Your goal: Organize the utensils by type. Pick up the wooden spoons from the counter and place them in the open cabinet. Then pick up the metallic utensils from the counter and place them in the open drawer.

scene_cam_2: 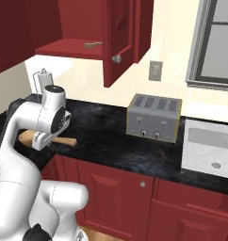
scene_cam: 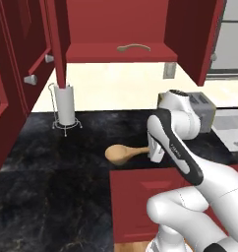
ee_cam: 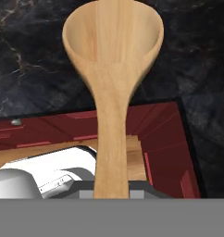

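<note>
wooden spoon (ee_cam: 111, 88) held by its handle, bowl end pointing away from the hand, lifted above the black marbled table (scene_cam: 52, 182) near its front edge. in the left base view, seen as a tan round bowl (scene_cam: 119, 153) with a short length of handle running right into the gripper (scene_cam: 157, 156), just behind the table's front edge. in the right base view, seen as a tan strip (scene_cam_2: 64, 140) jutting from under the gripper (scene_cam_2: 40, 140) near the table's front edge. gripper pinching the wooden spoon's handle, going by the hand view, where the handle runs straight down between the tips; tips themselves mostly hidden by the handle, so the contact cannot be seen outright.

below the table top, red cabinet fronts, closed.

above and behind, open cabinet (scene_cam: 121, 51) with red doors swung wide; a curved tan piece (scene_cam: 133, 47) lying on its shelf, too small to identify for sure. silver cone knob (scene_cam_2: 116, 59) on one door edge.

further out: paper towel holder (scene_cam: 66, 106) standing at the back left of the table, well apart from the spoon. silver four-slot toaster (scene_cam_2: 154, 117) to the right on the table, white sink (scene_cam_2: 207, 150) beyond it, wall outlet (scene_cam_2: 155, 70) above, window (scene_cam_2: 215, 42) at the far right.
</note>
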Robot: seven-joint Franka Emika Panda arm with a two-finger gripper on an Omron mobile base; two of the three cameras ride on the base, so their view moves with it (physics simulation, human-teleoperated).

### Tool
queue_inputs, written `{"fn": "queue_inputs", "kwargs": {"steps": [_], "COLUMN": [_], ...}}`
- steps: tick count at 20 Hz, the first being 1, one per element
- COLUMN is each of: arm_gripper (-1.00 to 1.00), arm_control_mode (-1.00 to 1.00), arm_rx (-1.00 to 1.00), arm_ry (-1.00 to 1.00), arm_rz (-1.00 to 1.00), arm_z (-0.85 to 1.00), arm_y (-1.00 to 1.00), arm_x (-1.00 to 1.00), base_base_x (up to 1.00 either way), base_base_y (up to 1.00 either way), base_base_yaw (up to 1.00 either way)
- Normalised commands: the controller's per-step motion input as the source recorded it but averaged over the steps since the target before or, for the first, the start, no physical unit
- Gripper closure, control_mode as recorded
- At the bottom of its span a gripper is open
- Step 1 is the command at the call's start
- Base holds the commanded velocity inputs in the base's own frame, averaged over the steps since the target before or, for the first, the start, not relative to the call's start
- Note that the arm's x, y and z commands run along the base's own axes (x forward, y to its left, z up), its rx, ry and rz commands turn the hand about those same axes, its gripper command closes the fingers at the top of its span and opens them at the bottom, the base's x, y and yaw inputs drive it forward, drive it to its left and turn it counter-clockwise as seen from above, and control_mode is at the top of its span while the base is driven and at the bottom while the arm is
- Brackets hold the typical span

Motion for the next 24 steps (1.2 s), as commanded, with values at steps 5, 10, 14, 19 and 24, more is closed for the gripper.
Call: {"fn": "queue_inputs", "kwargs": {"steps": [5, 10, 14, 19, 24], "arm_gripper": [1.0, 1.0, 1.0, 1.0, 1.0], "arm_control_mode": [1.0, 1.0, 1.0, 1.0, 1.0], "arm_rx": [0.0, 0.0, 0.0, 0.0, 0.0], "arm_ry": [0.0, 0.0, 0.0, 0.0, 0.0], "arm_rz": [0.0, 0.0, 0.0, 0.0, 0.0], "arm_z": [0.0, 0.0, 0.0, 0.0, 0.0], "arm_y": [0.0, 0.0, 0.0, 0.0, 0.0], "arm_x": [0.0, 0.0, 0.0, 0.0, 0.0], "base_base_x": [0.57, 0.2, 0.0, 0.0, -0.01], "base_base_y": [0.17, 0.08, 0.0, 0.0, 0.0], "base_base_yaw": [0.0, 0.0, 0.0, 0.0, 0.0]}}
